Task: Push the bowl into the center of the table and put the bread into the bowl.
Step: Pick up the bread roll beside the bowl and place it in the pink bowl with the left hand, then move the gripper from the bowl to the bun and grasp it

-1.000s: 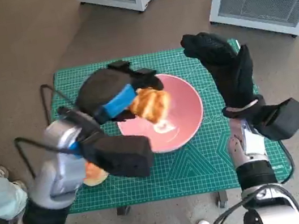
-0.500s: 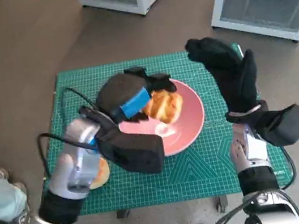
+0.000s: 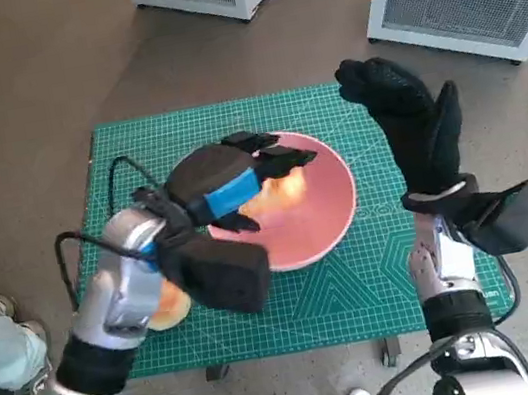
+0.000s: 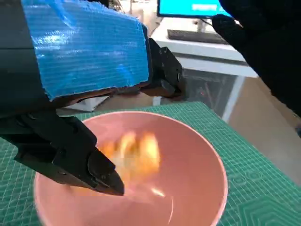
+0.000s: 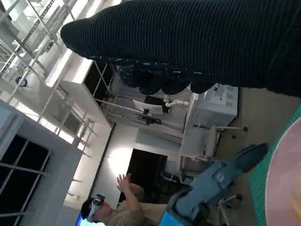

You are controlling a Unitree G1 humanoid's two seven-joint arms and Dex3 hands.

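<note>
The pink bowl (image 3: 296, 207) sits near the middle of the green mat (image 3: 358, 273) with the bread (image 4: 131, 153), blurred, inside it below the left hand (image 3: 225, 179), whose fingers are spread and empty, while the right hand (image 3: 414, 127) is raised flat beside the bowl's rim, holding nothing.

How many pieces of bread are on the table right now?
2: one bread in the bowl beneath the left hand; another by the table's near left edge, partly hidden behind the left forearm.
</note>
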